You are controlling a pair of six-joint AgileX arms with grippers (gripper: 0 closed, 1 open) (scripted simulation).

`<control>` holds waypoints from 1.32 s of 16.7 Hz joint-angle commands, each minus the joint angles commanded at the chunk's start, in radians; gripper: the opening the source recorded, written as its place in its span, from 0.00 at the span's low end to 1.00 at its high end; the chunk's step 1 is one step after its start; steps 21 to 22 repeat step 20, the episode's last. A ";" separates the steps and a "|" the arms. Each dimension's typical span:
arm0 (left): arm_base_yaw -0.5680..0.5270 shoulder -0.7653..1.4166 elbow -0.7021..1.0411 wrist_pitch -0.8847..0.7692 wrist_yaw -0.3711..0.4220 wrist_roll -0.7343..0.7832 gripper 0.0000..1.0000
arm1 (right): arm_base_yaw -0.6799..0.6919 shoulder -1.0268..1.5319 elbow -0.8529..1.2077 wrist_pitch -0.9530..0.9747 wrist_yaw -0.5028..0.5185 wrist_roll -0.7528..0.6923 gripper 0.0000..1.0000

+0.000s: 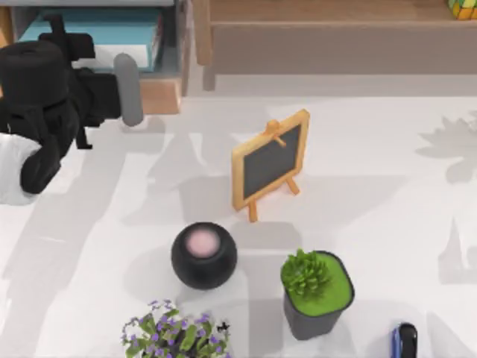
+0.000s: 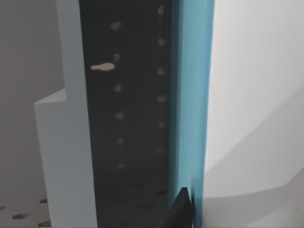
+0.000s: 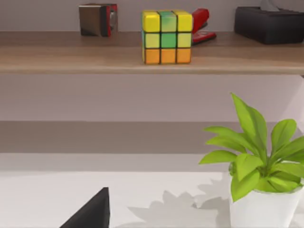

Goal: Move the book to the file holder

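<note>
top view: the book [image 1: 93,33] lies inside the file holder [image 1: 160,93] at the far left corner of the table; the left gripper [image 1: 123,89] sits at the holder's near edge, jaw state cannot be told.
left wrist view: the book's cyan cover [image 2: 192,95] stands just beside a grey holder wall [image 2: 71,118].
right wrist view: a colour cube [image 3: 167,36] rests on the wooden shelf [image 3: 95,57], a potted plant [image 3: 259,166] nearer; right jaws cannot be told.

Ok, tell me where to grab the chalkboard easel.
Grip the chalkboard easel by its wooden frame's top edge, coming from above: it stands on its legs and the board looks thin, so the jaws should probably span it front to back.
</note>
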 joint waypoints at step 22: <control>0.000 0.000 0.000 0.000 0.000 0.000 1.00 | 0.000 0.000 0.000 0.000 0.000 0.000 1.00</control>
